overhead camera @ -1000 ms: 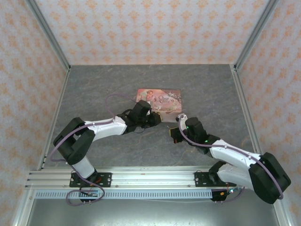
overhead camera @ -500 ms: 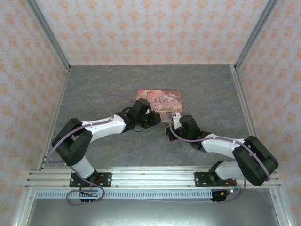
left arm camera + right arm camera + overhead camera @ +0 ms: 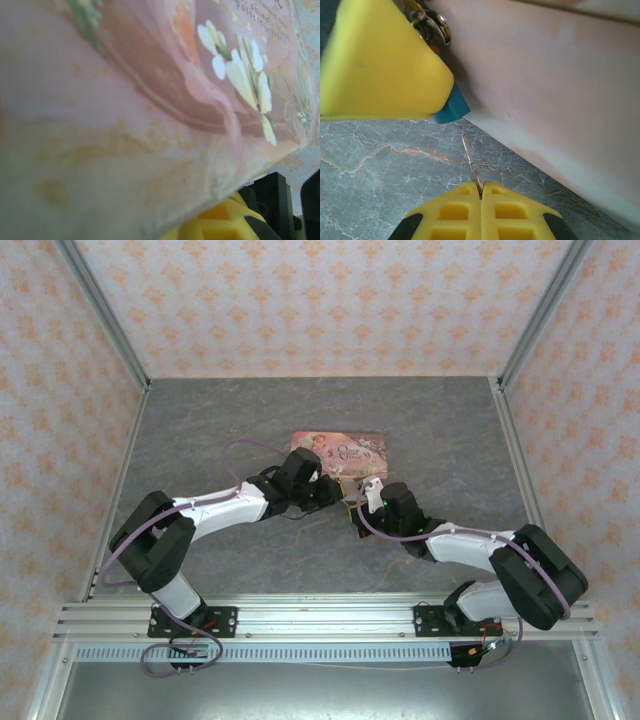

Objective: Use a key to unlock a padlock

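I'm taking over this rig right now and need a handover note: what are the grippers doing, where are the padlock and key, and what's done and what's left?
Left gripper: apparently shut on the padlock, holding it low over the table beside the pink tin.
Right gripper: shut on the key, whose blade points toward the padlock with its tip just short of it.
Done: padlock and key are both grasped and brought close together.
Left: insert the key, turn it, and open the shackle.
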Tool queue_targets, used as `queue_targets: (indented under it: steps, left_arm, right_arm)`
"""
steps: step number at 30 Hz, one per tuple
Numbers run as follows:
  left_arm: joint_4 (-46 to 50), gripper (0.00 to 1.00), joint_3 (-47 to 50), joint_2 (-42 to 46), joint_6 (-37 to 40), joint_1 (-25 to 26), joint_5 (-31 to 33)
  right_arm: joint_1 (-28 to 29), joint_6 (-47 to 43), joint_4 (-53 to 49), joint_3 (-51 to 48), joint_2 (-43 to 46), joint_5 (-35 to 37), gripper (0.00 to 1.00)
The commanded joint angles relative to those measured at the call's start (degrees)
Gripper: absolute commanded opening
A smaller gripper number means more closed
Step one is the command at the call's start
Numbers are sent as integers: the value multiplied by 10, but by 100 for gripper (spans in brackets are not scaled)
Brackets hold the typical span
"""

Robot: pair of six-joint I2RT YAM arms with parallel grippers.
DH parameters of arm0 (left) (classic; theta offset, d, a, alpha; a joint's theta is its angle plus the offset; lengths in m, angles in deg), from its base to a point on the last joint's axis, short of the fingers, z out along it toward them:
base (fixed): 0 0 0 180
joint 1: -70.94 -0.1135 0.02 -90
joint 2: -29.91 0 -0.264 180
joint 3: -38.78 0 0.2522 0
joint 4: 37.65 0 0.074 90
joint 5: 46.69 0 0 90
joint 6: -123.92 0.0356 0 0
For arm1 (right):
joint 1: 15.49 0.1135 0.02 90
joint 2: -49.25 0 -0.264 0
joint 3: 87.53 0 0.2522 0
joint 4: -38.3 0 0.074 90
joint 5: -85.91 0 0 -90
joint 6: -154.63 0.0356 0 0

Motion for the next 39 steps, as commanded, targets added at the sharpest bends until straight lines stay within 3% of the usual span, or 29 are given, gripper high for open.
queue_targets:
  steps: [1,39]
  left_arm:
    - [-6,15,-22,13,-1,-4,-14]
    - [-14,15,-11,8,-6,-6,-11]
  right_arm:
    - [4,-10,28,17,-2,-1,0]
    - [4,11,65,-11,6,-7,0]
